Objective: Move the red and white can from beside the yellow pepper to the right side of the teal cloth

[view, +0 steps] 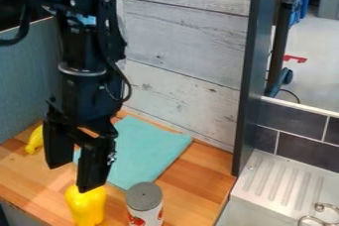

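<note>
The black gripper [70, 177] hangs at the left over the wooden counter, its two fingers spread apart with nothing between them. Just below its fingertips stands a yellow pepper-like object [86, 206] near the front edge; whether they touch, I cannot tell. To the right of that is a can [144, 204] with a grey top and a red and white side, upright. Behind both lies a flat teal cloth [147, 149], partly hidden by the gripper. A second yellow object [35, 140], perhaps a banana, lies at the far left, partly behind the arm.
A pale wooden-plank wall [185, 46] rises behind the counter [192, 175], and a blue-grey panel [23, 76] stands at the left. A dark upright post [250, 81] divides the counter from a light ribbed drainboard [281, 183] at the right, with metal rings [321, 215] at its front.
</note>
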`<state>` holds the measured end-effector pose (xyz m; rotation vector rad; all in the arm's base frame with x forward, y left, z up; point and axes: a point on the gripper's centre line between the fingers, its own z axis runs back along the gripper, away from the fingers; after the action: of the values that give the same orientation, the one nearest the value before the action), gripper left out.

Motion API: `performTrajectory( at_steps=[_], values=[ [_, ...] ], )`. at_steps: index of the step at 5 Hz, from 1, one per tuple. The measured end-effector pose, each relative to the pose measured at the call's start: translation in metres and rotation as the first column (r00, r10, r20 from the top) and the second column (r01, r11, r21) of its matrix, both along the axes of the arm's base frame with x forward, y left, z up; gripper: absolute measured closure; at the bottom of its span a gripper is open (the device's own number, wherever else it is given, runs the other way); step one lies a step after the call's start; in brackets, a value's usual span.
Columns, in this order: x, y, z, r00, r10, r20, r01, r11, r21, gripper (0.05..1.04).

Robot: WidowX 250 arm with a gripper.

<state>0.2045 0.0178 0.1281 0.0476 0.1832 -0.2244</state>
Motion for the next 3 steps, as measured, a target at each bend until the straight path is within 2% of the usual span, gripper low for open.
performTrajectory(
  at_steps=[1, 2, 3],
  values=[
    [-0.001, 0.0, -0.003, 1.0, 0.002, -0.017, -0.002, 1.0, -0.002, 0.081],
    [0.001, -0.012, -0.012, 0.998, -0.004, -0.059, 0.003, 1.0, -0.005, 0.081],
    [0.004, -0.033, -0.023, 0.995, -0.032, -0.096, 0.029, 0.999, -0.029, 0.081]
  ],
)
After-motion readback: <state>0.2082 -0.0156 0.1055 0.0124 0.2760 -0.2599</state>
